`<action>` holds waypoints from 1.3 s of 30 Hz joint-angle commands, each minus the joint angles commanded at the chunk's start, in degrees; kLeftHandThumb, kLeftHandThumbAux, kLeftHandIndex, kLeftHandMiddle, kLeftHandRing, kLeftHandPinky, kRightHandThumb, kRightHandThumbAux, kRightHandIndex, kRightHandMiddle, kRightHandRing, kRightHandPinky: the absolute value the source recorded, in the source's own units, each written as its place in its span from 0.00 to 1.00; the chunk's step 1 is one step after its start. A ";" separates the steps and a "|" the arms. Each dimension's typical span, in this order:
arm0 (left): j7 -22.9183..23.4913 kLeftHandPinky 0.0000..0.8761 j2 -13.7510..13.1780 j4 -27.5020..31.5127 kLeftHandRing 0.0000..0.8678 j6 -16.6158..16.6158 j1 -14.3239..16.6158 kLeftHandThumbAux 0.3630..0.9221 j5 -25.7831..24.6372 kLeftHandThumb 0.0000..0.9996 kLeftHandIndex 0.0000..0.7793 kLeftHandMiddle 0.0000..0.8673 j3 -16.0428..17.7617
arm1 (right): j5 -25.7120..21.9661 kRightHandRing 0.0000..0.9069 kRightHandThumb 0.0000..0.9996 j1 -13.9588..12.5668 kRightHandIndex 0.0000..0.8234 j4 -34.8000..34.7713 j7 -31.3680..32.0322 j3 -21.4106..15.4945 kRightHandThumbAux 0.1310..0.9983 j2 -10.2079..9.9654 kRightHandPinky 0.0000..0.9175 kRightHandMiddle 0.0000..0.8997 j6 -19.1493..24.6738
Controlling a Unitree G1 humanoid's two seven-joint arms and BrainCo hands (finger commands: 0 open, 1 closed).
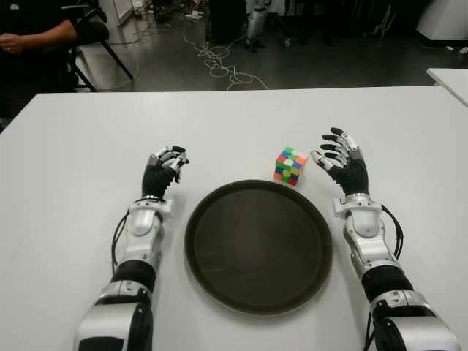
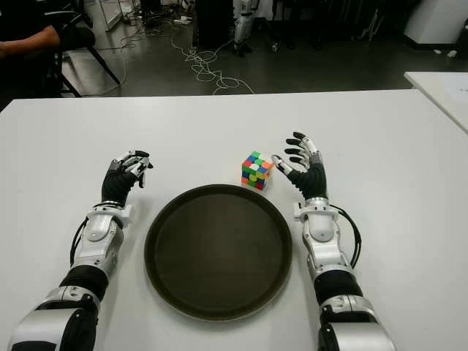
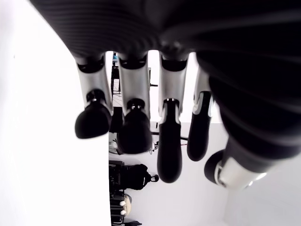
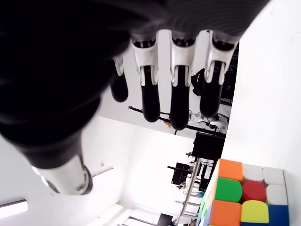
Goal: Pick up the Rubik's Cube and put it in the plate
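The Rubik's Cube [image 1: 290,166] stands on the white table [image 1: 73,146] just beyond the far right rim of the round dark plate [image 1: 258,246]. The cube also shows in the right wrist view [image 4: 242,197]. My right hand [image 1: 338,157] is a few centimetres to the right of the cube, fingers spread open, holding nothing and apart from the cube. My left hand [image 1: 167,165] shows to the left of the plate, fingers loosely curled, with nothing in it. The plate holds nothing.
A person's arm [image 1: 33,35] and a chair [image 1: 88,36] are beyond the table's far left corner. Cables [image 1: 216,58] lie on the floor behind the table. Another white table's corner [image 1: 450,77] shows at the far right.
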State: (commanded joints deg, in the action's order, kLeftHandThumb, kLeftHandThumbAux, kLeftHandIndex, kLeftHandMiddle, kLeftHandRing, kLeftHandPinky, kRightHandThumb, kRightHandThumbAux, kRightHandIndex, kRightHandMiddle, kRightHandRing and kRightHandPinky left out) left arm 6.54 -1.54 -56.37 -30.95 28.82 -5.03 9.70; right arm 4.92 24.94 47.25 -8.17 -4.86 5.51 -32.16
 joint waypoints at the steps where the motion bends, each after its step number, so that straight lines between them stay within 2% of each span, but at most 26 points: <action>1: 0.01 0.87 -0.08 -0.19 0.87 -0.16 0.03 0.53 0.04 0.85 0.54 0.66 0.01 | 0.42 0.30 0.21 0.23 0.25 0.27 -0.47 0.08 0.68 0.20 0.30 0.30 -0.31; 6: 0.03 0.84 -0.27 -0.40 0.87 -0.68 -0.11 0.53 0.30 0.85 0.54 0.66 -0.11 | 3.00 0.27 0.11 1.49 0.23 0.09 -2.59 0.75 0.68 1.56 0.26 0.28 -1.23; 10: 0.26 0.83 -0.38 -0.34 0.87 -0.72 -0.28 0.53 0.29 0.85 0.54 0.67 -0.16 | 6.18 0.24 0.03 1.64 0.21 -3.99 -4.56 1.73 0.66 2.98 0.20 0.26 -0.31; 12: 0.30 0.83 -0.40 -0.10 0.87 -0.59 -0.43 0.53 0.37 0.85 0.54 0.67 -0.28 | 9.20 0.22 0.02 1.78 0.20 -6.52 -6.33 2.55 0.66 4.43 0.16 0.24 0.46; 15: 0.36 0.84 -0.42 0.22 0.87 -0.37 -0.53 0.53 0.31 0.85 0.54 0.67 -0.37 | 11.61 0.19 0.01 1.46 0.18 -9.41 -7.61 3.31 0.66 5.23 0.13 0.22 1.79; 17: 0.26 0.84 -0.28 0.51 0.87 -0.11 -0.60 0.53 0.23 0.85 0.54 0.66 -0.42 | 15.38 0.18 0.00 2.57 0.17 -11.55 -8.71 4.73 0.68 6.78 0.13 0.21 3.34; 21: 0.12 0.85 -0.22 0.71 0.87 0.16 -0.66 0.53 0.16 0.85 0.54 0.66 -0.45 | 18.53 0.18 0.00 4.42 0.15 -11.42 -9.05 6.52 0.70 8.72 0.14 0.20 5.27; 24: -0.08 0.85 -0.23 1.10 0.87 0.73 -0.78 0.53 0.21 0.85 0.54 0.66 -0.54 | 23.40 0.19 0.00 6.63 0.15 -11.41 -6.76 9.87 0.71 11.71 0.15 0.19 9.18; 27: -0.21 0.85 -0.20 1.38 0.87 1.08 -0.86 0.53 0.19 0.85 0.54 0.67 -0.58 | 26.16 0.19 0.00 7.25 0.15 -13.10 -4.45 12.03 0.72 13.47 0.16 0.19 12.44; 30: -0.18 0.86 -0.12 2.09 0.87 1.67 -1.21 0.53 -0.05 0.85 0.54 0.66 -0.57 | 30.96 0.19 0.00 7.60 0.15 -17.74 0.93 15.53 0.71 15.58 0.14 0.18 18.57; 35: -0.28 0.88 -0.12 2.91 0.88 2.22 -1.74 0.53 -0.15 0.85 0.54 0.66 -0.55 | 37.83 0.17 0.00 6.13 0.14 -26.09 7.65 20.74 0.69 16.17 0.11 0.16 27.34; 39: -0.23 0.87 -0.19 2.91 0.88 2.05 -1.86 0.52 -0.18 0.86 0.54 0.66 -0.49 | 38.95 0.16 0.00 5.03 0.13 -28.78 9.29 21.95 0.68 16.81 0.11 0.16 29.95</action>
State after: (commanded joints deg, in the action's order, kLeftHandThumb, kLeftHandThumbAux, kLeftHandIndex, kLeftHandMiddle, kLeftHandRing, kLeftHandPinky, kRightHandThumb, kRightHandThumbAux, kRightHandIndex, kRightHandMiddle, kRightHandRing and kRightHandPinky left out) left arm 6.30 -1.73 -53.45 -28.91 26.96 -5.21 9.21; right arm 43.87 29.97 18.47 1.12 17.09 22.32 -2.21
